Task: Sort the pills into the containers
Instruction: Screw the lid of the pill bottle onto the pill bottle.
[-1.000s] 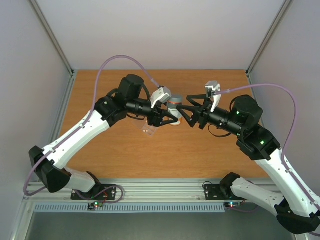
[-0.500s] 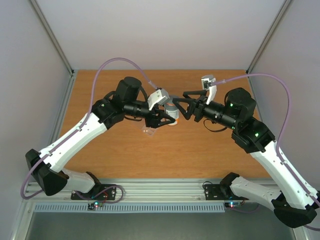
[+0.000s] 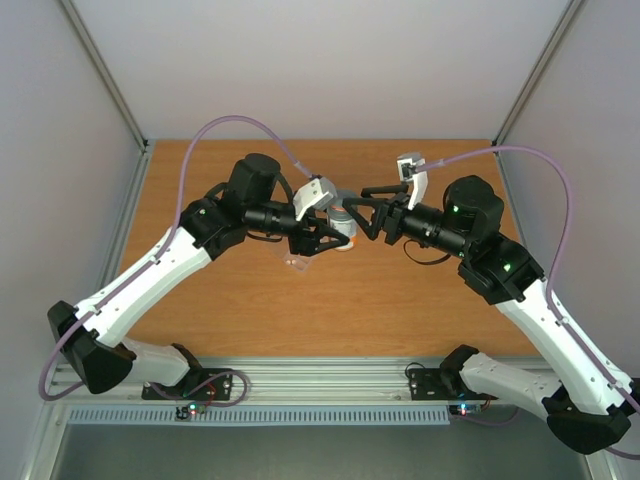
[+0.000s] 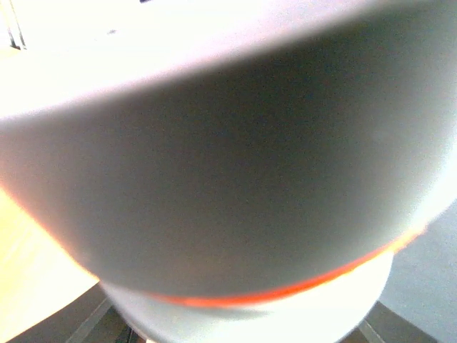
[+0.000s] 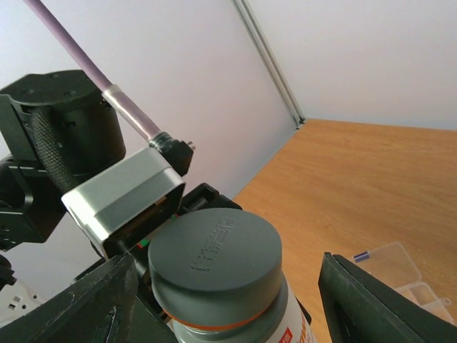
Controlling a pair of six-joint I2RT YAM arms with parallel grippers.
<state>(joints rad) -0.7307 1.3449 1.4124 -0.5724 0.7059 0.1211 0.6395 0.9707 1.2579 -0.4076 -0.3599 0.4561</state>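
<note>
My left hand is clamped on the bottle, which stands nearly upright with its grey cap on top. My right hand is apart, one finger at each side of the cap. The clear box lies flat on the wooden surface below, with pale walls around.

A robotics lab cell: plain white panel walls on grey aluminium posts enclose a brown wooden desk, with a slotted aluminium rail along its near edge.
</note>
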